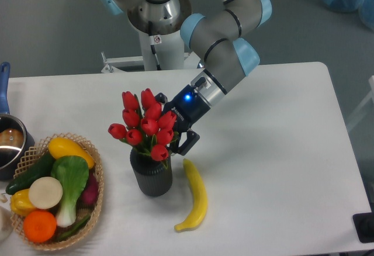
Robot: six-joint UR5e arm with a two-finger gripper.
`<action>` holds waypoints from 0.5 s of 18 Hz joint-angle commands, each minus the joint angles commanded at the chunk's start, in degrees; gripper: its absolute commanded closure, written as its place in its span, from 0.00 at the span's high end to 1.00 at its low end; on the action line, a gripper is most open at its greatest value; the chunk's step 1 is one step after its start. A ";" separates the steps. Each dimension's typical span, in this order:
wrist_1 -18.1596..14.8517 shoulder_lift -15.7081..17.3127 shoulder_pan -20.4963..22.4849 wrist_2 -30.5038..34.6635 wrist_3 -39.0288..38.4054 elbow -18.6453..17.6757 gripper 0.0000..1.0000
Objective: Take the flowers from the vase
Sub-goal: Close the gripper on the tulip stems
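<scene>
The UR5e arm (219, 40) is built of silver-grey tubular links with light blue joint caps, rises from a white column bearing a small red-and-white sticker in the upper middle of the frame, and ends in a black gripper (178, 139) with a glowing blue light.

Fixed camera, white table (280, 151). Red tulip bunch (146, 125) stands upright in the dark ribbed vase (152, 177). Gripper (175, 134) is pressed in against the right side of the bunch, blue light lit on its body; fingers partly hidden behind the buds, but the jaw is open. Yellow banana (194, 196) lies just right of the vase, apart from it. Wicker basket (93, 209) of vegetables and fruit at left. Metal pot (9, 145) with blue handle at far left edge.
</scene>
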 joint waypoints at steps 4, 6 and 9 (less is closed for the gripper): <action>0.00 0.00 0.09 -1.49 0.79 -0.35 0.96; 0.00 0.09 0.09 -2.28 0.79 -0.61 0.88; 0.00 0.09 0.09 -2.29 0.79 -1.23 0.80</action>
